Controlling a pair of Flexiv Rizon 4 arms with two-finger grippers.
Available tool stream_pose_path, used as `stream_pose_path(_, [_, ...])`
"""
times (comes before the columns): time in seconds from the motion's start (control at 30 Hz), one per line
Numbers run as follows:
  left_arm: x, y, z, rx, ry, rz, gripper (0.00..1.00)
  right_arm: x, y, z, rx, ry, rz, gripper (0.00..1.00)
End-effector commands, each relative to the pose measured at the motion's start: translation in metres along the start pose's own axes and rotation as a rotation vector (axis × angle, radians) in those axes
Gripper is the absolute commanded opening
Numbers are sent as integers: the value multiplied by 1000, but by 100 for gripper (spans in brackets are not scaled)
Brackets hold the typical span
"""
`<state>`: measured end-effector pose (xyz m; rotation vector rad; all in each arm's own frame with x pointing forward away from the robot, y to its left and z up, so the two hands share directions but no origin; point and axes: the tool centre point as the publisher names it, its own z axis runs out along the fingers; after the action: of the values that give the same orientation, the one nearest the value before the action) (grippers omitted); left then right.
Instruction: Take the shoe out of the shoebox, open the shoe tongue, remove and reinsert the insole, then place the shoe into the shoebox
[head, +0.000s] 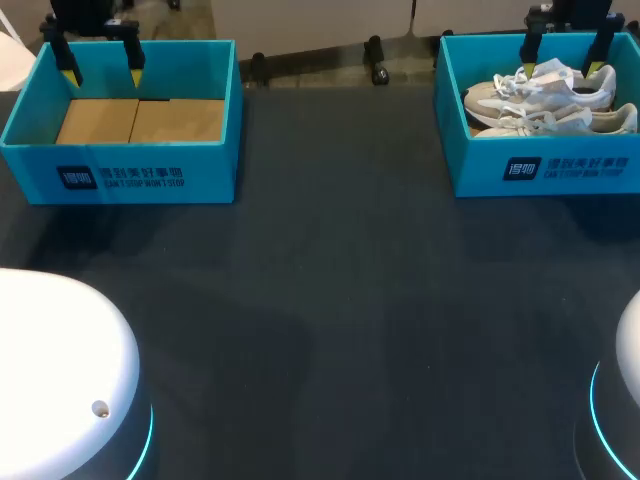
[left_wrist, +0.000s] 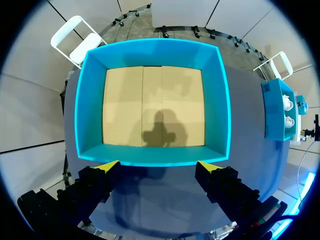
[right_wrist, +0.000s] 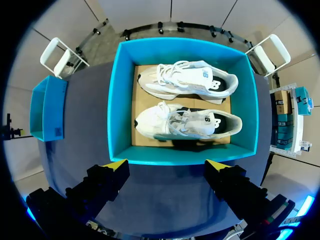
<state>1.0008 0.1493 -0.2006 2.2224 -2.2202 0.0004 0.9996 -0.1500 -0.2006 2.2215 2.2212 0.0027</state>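
A wide stretch of dark table top (head: 330, 280) lies across the middle of the frame, and your gripper can pass there. The open-topped teal cardboard box at upper left (head: 120, 175) shows brown floor from wall to wall, so you can enter from above; its walls block the sides. In the matching teal box at upper right (head: 545, 170), two white laced sneakers (head: 500, 98) cover most of the floor. White rounded arm bases stand at lower left (head: 60, 370) and lower right (head: 630, 340).

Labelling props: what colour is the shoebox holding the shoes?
The shoebox is turquoise, seen best in the right wrist view.
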Motion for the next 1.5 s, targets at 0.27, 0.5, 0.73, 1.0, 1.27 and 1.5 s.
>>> stream_pose_path(0.27, [0,0,0,0,0,0,100,-69,6,12,-35,-53,79,100])
stream_pose_path(0.5, [0,0,0,0,0,0,100,-111,12,24,-77,-93,91,100])
stream_pose_path(0.73, [0,0,0,0,0,0,100,-138,19,48,-48,-132,128,100])
stream_pose_path(1.0, [0,0,0,0,0,0,100,-153,32,77,-54,-146,140,100])
stream_pose_path(1.27, [0,0,0,0,0,0,100,-158,41,99,-42,-169,138,79])
stream_pose_path(1.5, [0,0,0,0,0,0,100,-168,43,113,-56,-173,165,55])
